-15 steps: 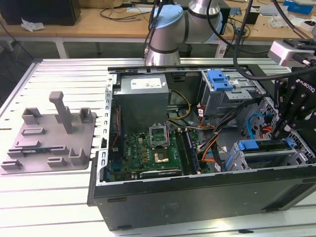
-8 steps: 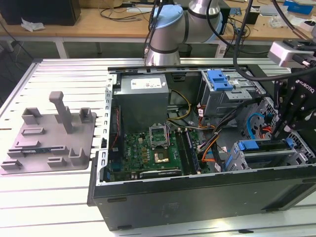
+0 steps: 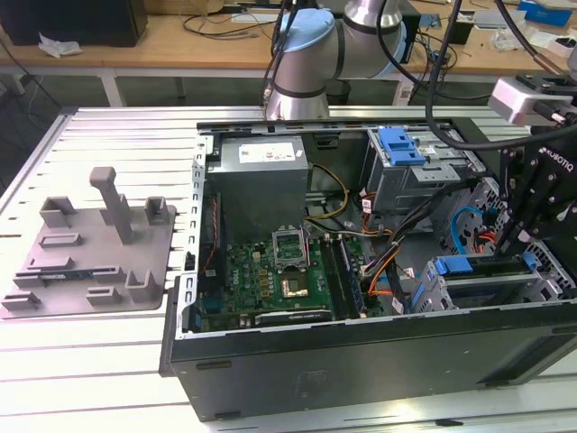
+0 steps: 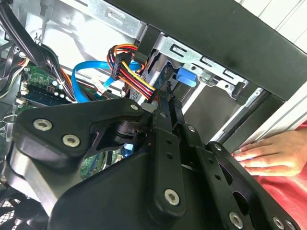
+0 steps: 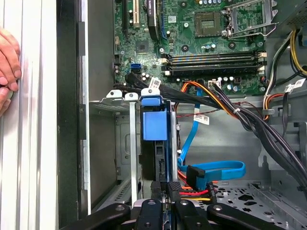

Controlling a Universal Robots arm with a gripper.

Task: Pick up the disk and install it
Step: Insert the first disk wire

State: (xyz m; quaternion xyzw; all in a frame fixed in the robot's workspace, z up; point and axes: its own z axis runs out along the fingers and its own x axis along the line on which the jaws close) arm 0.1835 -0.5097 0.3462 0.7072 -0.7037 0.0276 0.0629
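The disk [image 5: 154,143] stands on edge in the drive cage [image 5: 110,143] at the front corner of the open computer case, its blue carrier [image 3: 453,267] showing on top. In the exterior view my gripper [image 3: 512,245] hangs at the right, just over that cage. Both wrist views show the gripper [image 5: 167,186] with its two black fingers [image 4: 165,108] pressed together at the disk's cable end. Whether they touch the disk I cannot tell. The blue carrier tab [image 4: 187,76] sits beyond the fingertips.
Red, yellow and black power wires [image 4: 136,79] and blue data cables [image 5: 216,168] run close beside the fingers. A person's hand [image 4: 268,153] rests on the table by the case wall. The motherboard [image 3: 270,280], grey power-supply box [image 3: 266,176] and a grey parts fixture [image 3: 90,244] lie further left.
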